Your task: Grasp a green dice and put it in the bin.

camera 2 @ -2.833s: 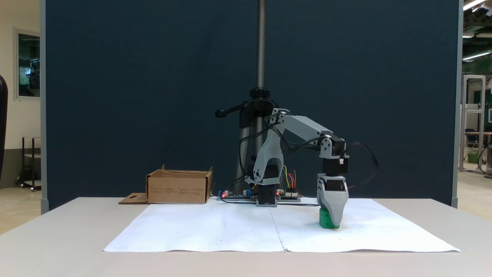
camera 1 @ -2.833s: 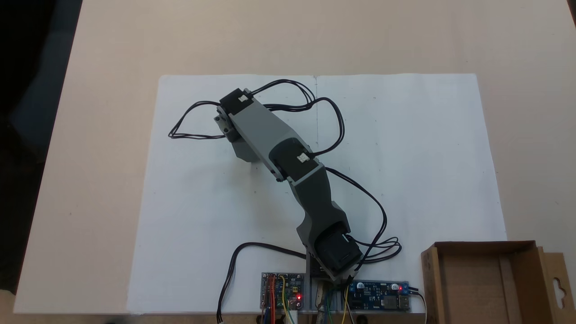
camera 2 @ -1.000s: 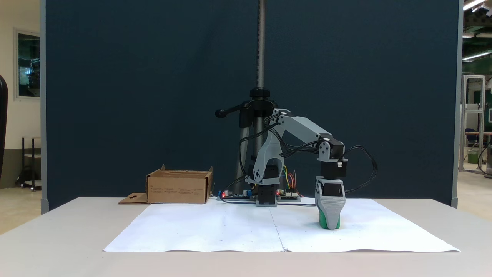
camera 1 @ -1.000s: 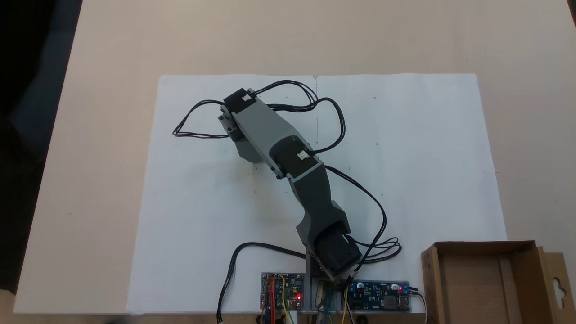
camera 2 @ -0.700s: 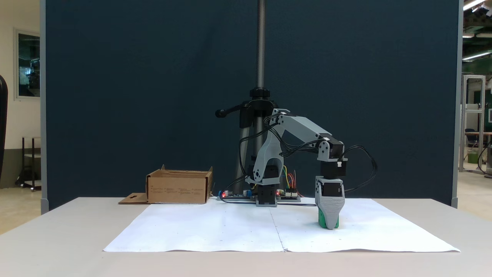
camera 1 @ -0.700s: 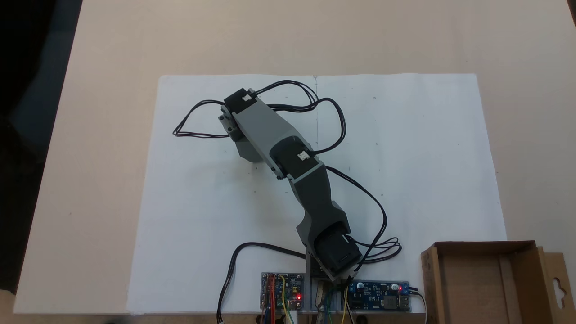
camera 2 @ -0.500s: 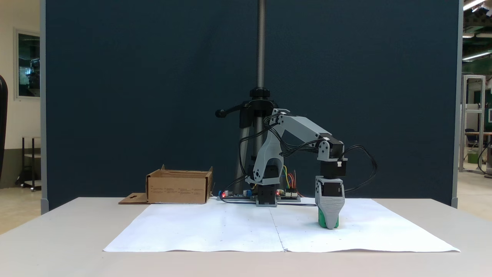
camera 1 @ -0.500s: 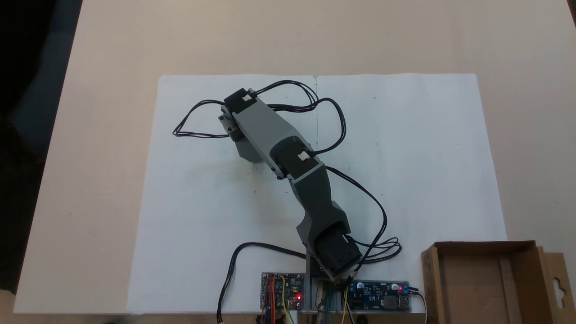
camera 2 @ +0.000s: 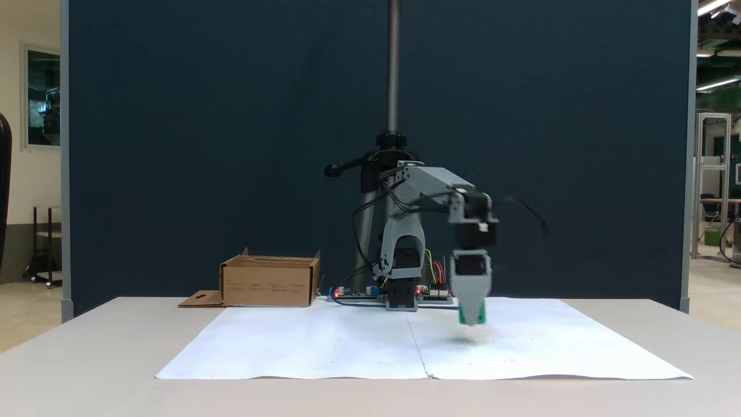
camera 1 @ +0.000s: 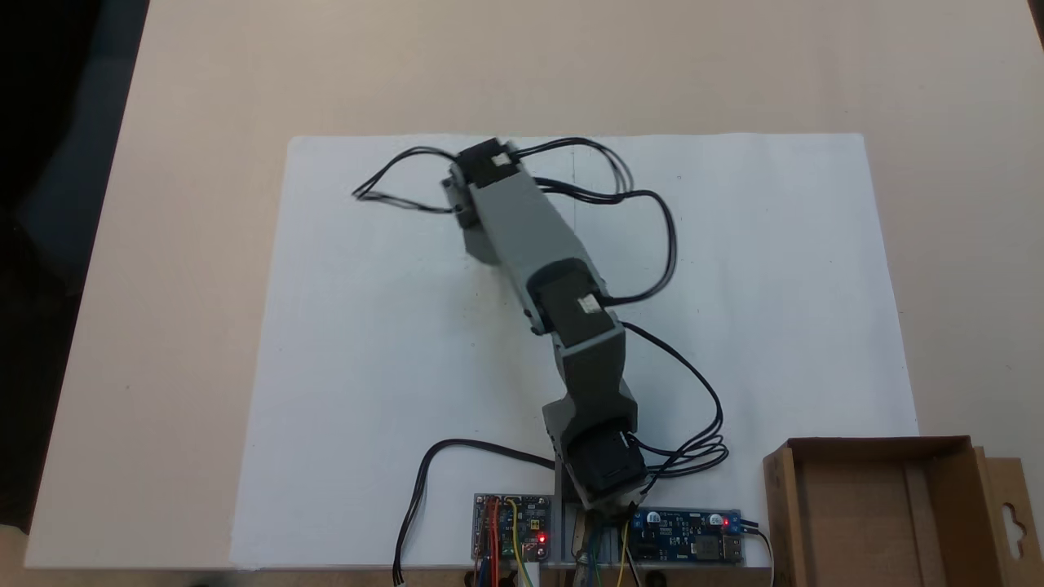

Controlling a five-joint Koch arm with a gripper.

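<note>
1. Carrying is the step in hand: the gripper (camera 2: pixel 472 318) hangs above the white paper (camera 2: pixel 324 341), clenched on the green dice (camera 2: pixel 466 317), which shows as a green edge at the fingertips, clear of the sheet.
2. Keep the grip firm while you travel. The arm (camera 1: pixel 530 244) looks blurred in the side-on fixed view, so I judge the motion is fast; a small smooth cube can slip if you swing too hard.
3. Keep the dice higher than the walls of the bin (camera 2: pixel 269 281) before you cross to it, and open only when the dice is well inside the rim.
4. In the top-down fixed view the bin (camera 1: pixel 779 505) sits at about 3 o'clock from the arm's base, beyond the paper's corner.
5. Between the base and the bin lies a blue circuit board (camera 1: pixel 689 534), and loops of black cables (camera 1: pixel 693 444) hang near the base. Pass above them, so the gripper does not catch a cable.
</note>
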